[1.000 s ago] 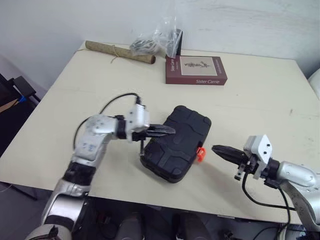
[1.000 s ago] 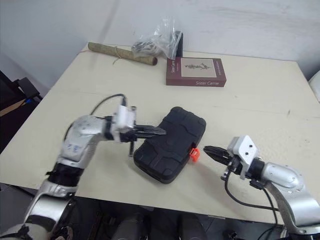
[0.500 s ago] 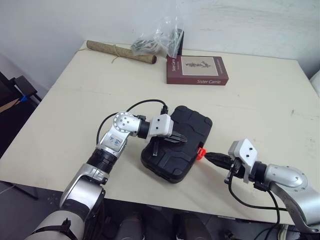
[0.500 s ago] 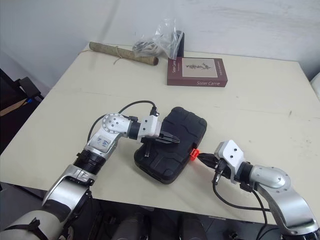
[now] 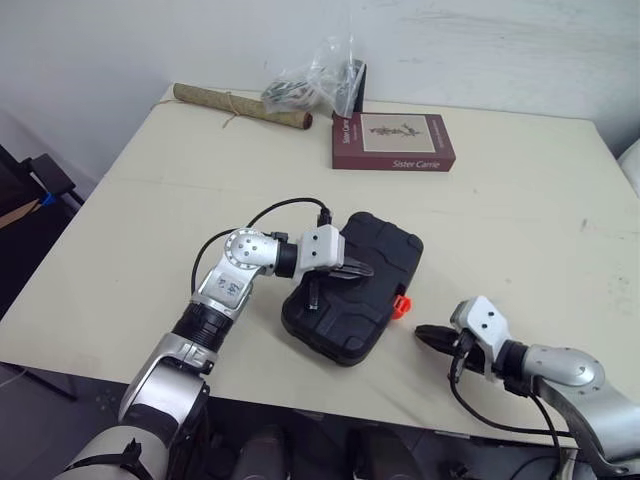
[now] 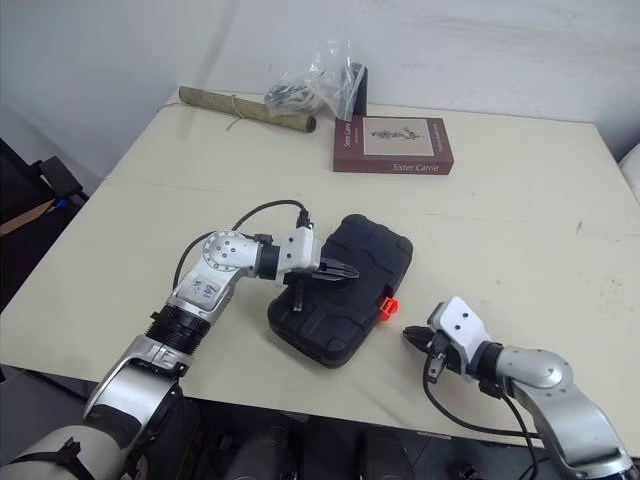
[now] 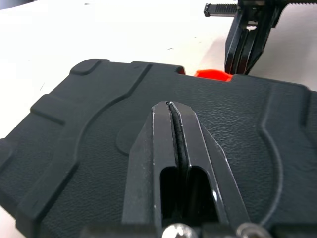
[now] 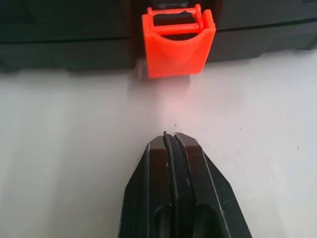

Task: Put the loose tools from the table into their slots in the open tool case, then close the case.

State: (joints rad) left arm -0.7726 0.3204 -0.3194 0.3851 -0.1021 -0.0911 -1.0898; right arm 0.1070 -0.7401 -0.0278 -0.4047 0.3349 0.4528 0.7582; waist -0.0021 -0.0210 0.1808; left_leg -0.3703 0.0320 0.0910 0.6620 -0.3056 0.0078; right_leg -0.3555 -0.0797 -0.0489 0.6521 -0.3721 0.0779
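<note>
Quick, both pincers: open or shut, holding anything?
Left pincer: shut, empty, over the closed tool case lid.
Right pincer: shut, empty, low over the table, pointing at the orange latch.

Your tool case [image 5: 355,285] sits near the table's [image 5: 520,220] front edge; the book [image 5: 392,141] lies behind it, the roll [image 5: 240,105] and bag [image 5: 320,75] toward the far left corner.

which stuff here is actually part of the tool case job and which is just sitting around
Part of the job: black tool case, lid down; its orange latch; left gripper, shut, over the lid; right gripper, shut, facing the latch.
Just lying about: maroon book; brown roll; clear plastic bag.
</note>
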